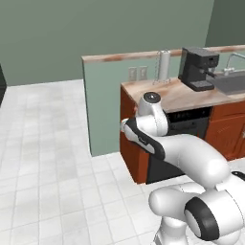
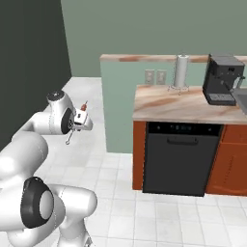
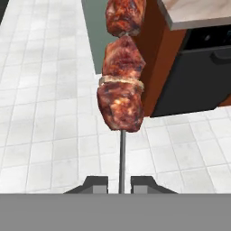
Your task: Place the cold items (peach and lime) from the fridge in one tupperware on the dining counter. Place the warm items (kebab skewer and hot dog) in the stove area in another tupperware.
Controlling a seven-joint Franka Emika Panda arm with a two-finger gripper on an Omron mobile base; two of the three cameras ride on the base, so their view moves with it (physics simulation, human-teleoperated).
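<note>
Left base view: arm folding in front of the counter's (image 1: pixel 172 95) corner, wide bare floor (image 1: pixel 43 158) lying to its left. Right base view: gripper (image 2: pixel 79 120) hanging over open tiles, well apart from the dishwasher (image 2: pixel 181 159). Hand view: fingers (image 3: pixel 95 182) clamping the kebab skewer (image 3: pixel 121 72) by its stick, carrying under way, placing in a tupperware not yet done.

Kitchen: dishwasher (image 2: pixel 178 159) under counter (image 2: pixel 183 105), coffee machine (image 2: pixel 223 79), sink (image 1: pixel 234 82).

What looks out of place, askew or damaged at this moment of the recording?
Nothing is spilled or damaged. One unusual sight: the kebab skewer is up in the air over the floor tiles, its thin stick pinched in the shut pincer, away from any counter.
</note>
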